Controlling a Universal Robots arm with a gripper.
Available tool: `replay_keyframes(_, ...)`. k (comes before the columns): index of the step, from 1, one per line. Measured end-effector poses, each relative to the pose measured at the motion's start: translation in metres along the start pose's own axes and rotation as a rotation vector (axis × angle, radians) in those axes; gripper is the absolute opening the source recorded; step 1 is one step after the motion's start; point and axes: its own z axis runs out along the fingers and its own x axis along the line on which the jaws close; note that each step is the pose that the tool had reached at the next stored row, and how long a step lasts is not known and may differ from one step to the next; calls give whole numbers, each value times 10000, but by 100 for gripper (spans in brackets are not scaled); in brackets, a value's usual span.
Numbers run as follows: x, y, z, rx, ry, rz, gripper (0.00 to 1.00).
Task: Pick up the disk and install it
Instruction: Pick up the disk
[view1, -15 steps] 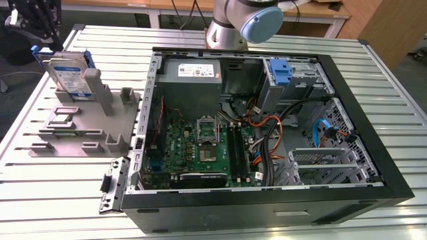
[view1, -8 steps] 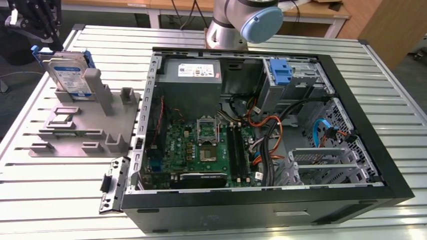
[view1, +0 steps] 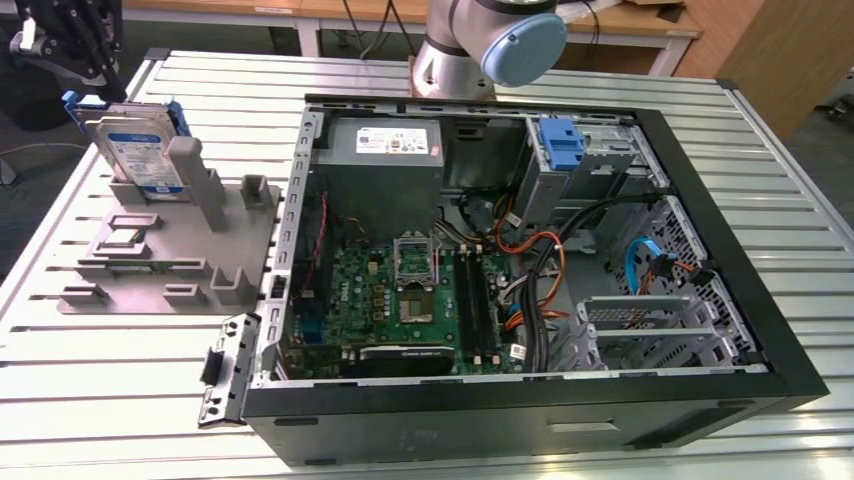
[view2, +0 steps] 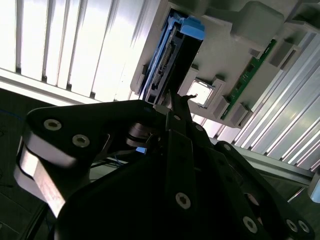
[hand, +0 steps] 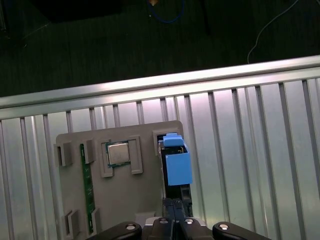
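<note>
Task judged at its start: nothing picked up, nothing installed yet.

The open computer case (view1: 534, 405) is laid on its side with the board and cabling exposed. A blue bracket (view1: 561, 145) is seen at the drive bay in its far corner, and no drive is seen in it.

The grey fixture (view1: 147, 270) is set just beside the case, on the exterior view's left. The disk (view1: 134, 150) is stood upright on edge in a slot of this fixture, in its blue carrier, label facing out. It is not yet lifted.

The gripper (view1: 94, 82) is held right above the disk's top edge. In the first wrist view the gripper (hand: 173, 206) is lined up over the carrier end of the disk (hand: 177, 167). The fingers appear drawn together and nothing is clamped between them. Contact with the disk cannot be told.

A processor chip (hand: 118, 153) and a green memory stick (hand: 86, 185) are also parked in the fixture.

Surface: a slatted aluminium table (view1: 120, 400), bright and reflective. The arm base (view1: 487, 40) is mounted at its far edge. Room: wooden benches (view1: 641, 25) behind, a dark floor (hand: 100, 50) beyond the table edge, and a loose cable (hand: 170, 15) on it.
</note>
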Motion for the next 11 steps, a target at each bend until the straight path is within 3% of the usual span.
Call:
replay_keyframes(4, 0, 0, 0, 1, 0, -18, 10)
replay_keyframes(9, 0, -1, 2, 2, 5, -510, 10)
replay_keyframes(11, -2, -4, 5, 2, 2, -518, 10)
